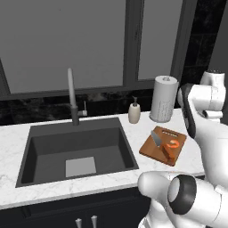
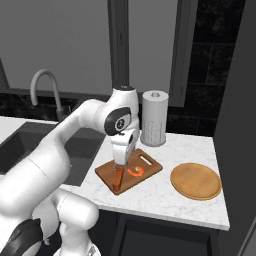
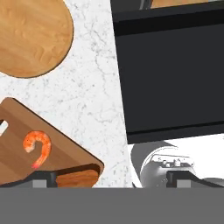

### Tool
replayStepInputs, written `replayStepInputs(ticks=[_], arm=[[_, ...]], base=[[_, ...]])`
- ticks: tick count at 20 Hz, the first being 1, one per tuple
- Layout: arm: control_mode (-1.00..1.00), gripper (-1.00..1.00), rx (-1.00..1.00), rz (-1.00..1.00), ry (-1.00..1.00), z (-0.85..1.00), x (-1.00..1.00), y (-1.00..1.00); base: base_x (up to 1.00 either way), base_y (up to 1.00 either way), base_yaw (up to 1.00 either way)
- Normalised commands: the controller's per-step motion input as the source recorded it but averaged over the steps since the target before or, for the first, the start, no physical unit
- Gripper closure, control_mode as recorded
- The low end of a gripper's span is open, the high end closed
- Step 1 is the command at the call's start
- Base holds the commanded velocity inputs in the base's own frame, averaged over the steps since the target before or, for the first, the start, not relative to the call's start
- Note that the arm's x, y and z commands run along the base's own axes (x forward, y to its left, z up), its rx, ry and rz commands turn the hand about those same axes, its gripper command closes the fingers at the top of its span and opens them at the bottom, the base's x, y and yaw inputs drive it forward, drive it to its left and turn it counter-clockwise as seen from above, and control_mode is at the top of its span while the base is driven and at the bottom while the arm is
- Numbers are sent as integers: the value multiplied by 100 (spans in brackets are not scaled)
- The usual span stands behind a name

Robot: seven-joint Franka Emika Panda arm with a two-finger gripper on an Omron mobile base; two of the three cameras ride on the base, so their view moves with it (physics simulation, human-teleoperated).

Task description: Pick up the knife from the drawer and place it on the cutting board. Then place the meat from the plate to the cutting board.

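- We've got the cutting board (image 2: 129,171) sitting at an angle on the white marble counter (image 2: 165,195), between the sink (image 1: 75,149) and the plate (image 2: 196,180).
- The meat (image 2: 136,171), that little orange-red curl, is lying on the board, roughly mid-board. In the hand view it's right there on the wood too (image 3: 37,148).
- The knife (image 1: 162,145) is on the board as well: grey blade pointing toward the back of the counter, brown handle running to the board's front corner. The meat is just beside the handle; we can't tell whether they touch.
- The plate is bare and sits apart from the board, toward the counter's right end, close to the front edge.
- The gripper (image 2: 118,166) hangs high above the counter, well clear of the board and knife. Its fingers stand wide apart with nothing between them, as far as we can see. In the hand view the two tips (image 3: 43,179) sit far from each other at the bottom, with the knife handle just beside the left one.
- Behind the board there's a paper towel roll (image 2: 154,118) against the dark backsplash, and a soap dispenser (image 1: 134,111) between that and the faucet (image 1: 72,99).
- The hand view also looks down past the counter edge at a dark drawer (image 3: 170,70) standing open below.
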Motion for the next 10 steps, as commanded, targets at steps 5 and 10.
replayStepInputs(ticks=[5,10], arm=[[-100,-100,0,-1,0,74,-95,21],[-100,-100,-3,-6,-1,61,-100,43]], base=[[0,0,0],[0,0,0]])
